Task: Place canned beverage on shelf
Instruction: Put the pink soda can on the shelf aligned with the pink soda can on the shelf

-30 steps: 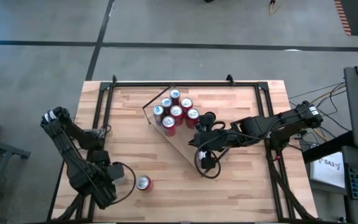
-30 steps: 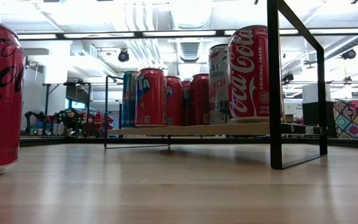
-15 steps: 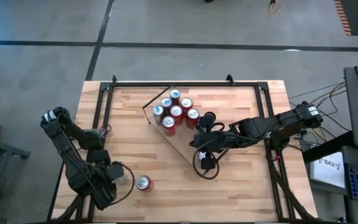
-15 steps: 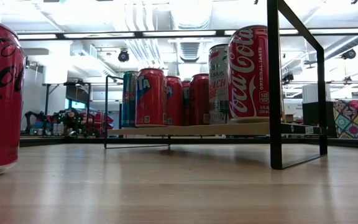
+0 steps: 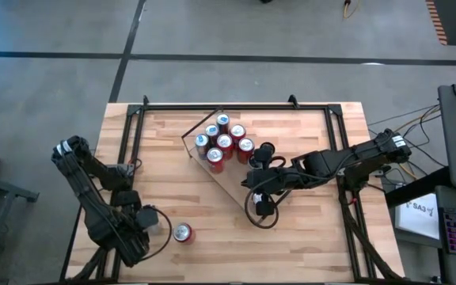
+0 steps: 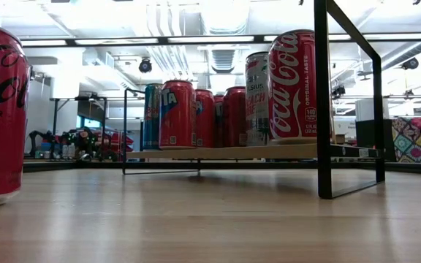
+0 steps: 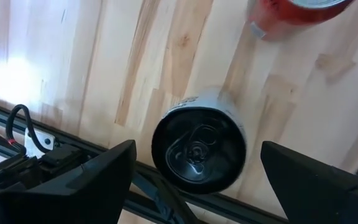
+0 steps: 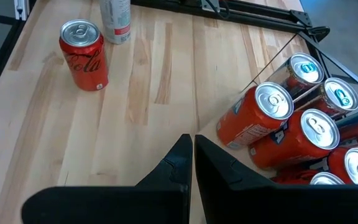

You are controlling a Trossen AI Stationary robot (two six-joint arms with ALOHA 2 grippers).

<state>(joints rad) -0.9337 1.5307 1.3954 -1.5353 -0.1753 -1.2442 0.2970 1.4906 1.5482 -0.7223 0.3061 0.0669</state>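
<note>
black-topped can (image 7: 199, 149) between open left gripper (image 7: 194, 171) fingers

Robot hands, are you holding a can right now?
No. The left gripper is open above a black-topped can, not touching it. The right gripper is shut and empty.

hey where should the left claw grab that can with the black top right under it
Grip the black-topped can around its round side wall, coming straight down from above. It stands upright between the open left claw, so its fingers can close on opposite sides.
</note>
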